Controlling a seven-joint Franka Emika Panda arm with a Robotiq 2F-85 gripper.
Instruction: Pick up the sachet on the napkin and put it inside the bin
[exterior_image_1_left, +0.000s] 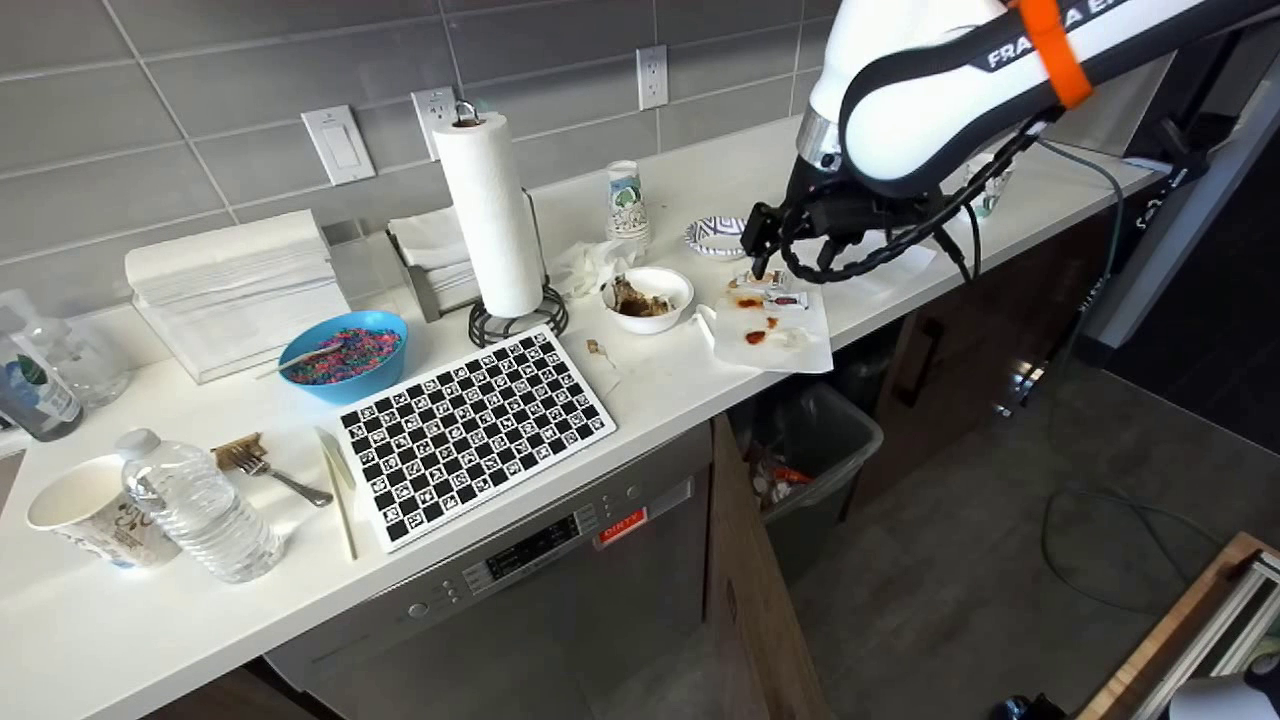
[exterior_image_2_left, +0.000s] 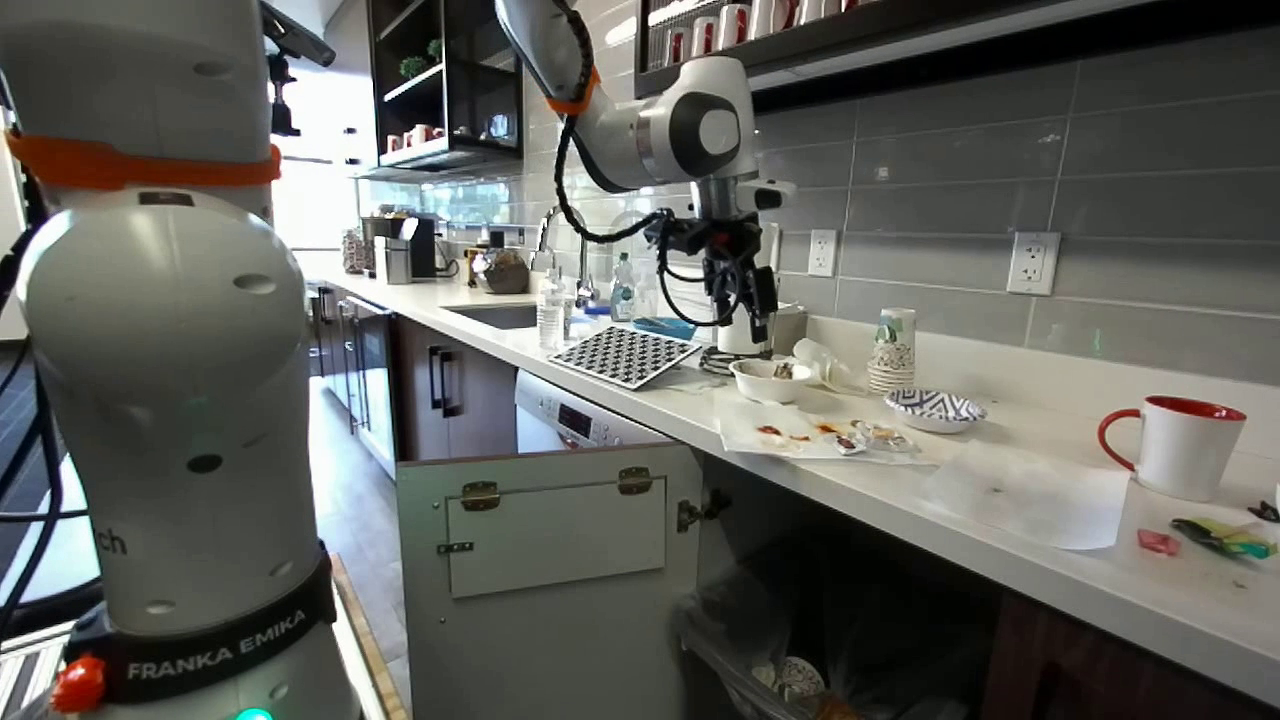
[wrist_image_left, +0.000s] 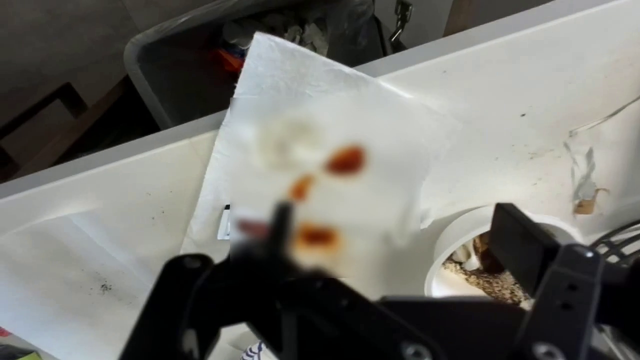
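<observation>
- Hovering wide and empty, the gripper (wrist_image_left: 398, 220) seems to be at the approach
- Next: probably line up over the sachet (exterior_image_1_left: 787, 300) on the napkin (exterior_image_1_left: 740, 320), then lower

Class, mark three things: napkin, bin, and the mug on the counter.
Napkin (wrist_image_left: 310, 82): wrist view, bare paper near its upper corner.
Bin (exterior_image_1_left: 815, 525): in an exterior view, outer wall.
Mug (exterior_image_2_left: 1188, 455): in an exterior view, white outer side.

In an exterior view: water bottle (exterior_image_1_left: 205, 515) near left; blue bowl (exterior_image_1_left: 368, 387) farther back; paper-towel roll (exterior_image_1_left: 490, 215) right of bowl
</observation>
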